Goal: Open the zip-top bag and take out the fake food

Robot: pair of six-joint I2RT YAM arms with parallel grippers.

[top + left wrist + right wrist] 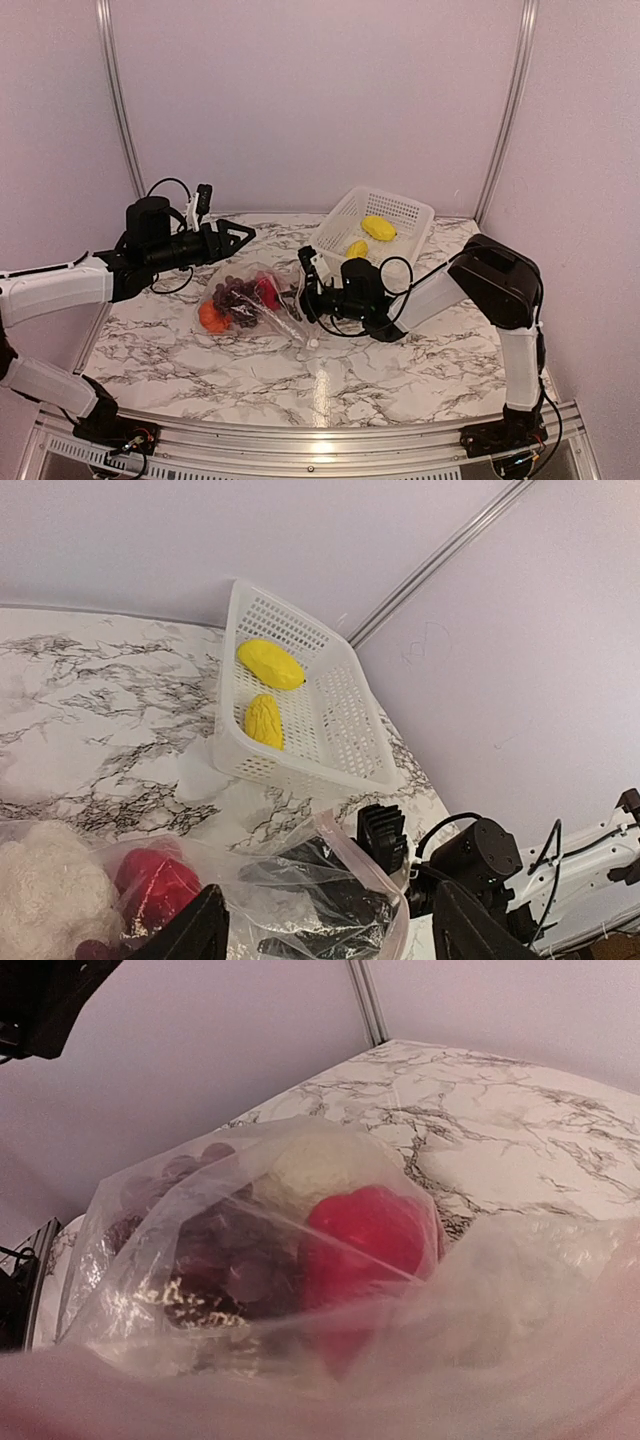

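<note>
zip-top bag (150, 1210) drapes over right gripper (304, 288); left gripper (247, 233) spread above.

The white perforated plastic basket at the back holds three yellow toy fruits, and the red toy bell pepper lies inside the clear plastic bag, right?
Not quite. The white perforated plastic basket holds two yellow toy fruits, not three, as the left wrist view shows. The red toy bell pepper does lie inside the clear plastic bag.
</note>
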